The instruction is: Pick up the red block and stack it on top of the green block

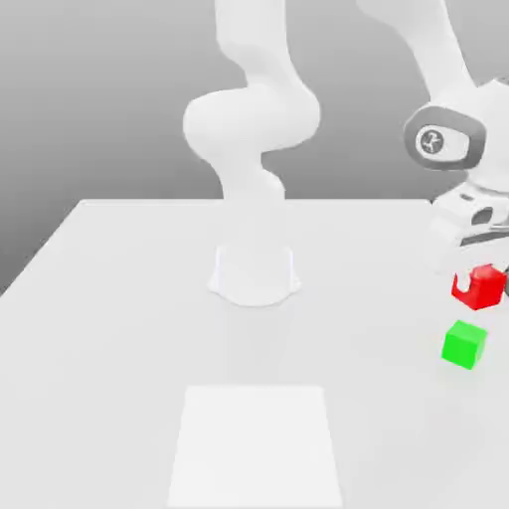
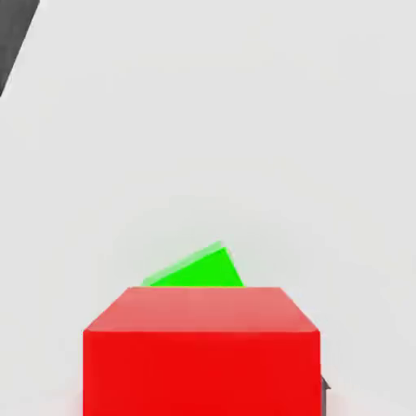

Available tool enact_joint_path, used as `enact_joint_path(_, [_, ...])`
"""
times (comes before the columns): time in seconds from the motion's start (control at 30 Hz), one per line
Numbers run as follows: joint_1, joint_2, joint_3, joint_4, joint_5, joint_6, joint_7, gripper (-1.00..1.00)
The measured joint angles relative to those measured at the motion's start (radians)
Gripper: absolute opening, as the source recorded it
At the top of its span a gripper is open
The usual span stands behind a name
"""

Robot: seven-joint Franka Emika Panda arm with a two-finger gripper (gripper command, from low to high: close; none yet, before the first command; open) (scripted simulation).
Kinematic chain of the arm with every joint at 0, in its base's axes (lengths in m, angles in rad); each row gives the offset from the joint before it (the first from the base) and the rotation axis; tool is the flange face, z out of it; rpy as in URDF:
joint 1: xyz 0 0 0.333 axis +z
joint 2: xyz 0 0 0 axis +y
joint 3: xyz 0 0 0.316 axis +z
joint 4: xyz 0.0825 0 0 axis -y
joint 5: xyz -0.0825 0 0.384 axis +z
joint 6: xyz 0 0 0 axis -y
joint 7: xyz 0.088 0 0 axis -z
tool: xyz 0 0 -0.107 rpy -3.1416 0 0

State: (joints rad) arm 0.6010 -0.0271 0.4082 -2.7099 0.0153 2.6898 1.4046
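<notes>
My gripper [image 1: 480, 274] is shut on the red block [image 1: 481, 288], a small bright red cube held off the table at the exterior view's right. The green block [image 1: 463, 344], a cube of about the same size, rests on the table just below and slightly toward the exterior view's left of the red one, with a gap between them. In the hand view the red block [image 2: 199, 349] sits close to the camera and covers part of the green block [image 2: 201, 271] beyond it.
The arm's round base [image 1: 254, 274] stands mid-table on the white table [image 1: 119, 298]. A paler rectangular patch [image 1: 256, 447] lies on the table near the front. The table's edge [image 2: 18, 49] shows against a dark background in the hand view.
</notes>
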Motion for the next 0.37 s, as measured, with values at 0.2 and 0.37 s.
enact_joint_path(0.2, [-0.003,0.114,-0.022,0.007,-0.125,0.098,0.093,-1.0])
enact_joint_path(0.37, [0.024,0.19,-0.064,0.008,-0.211,0.163,0.154,1.0])
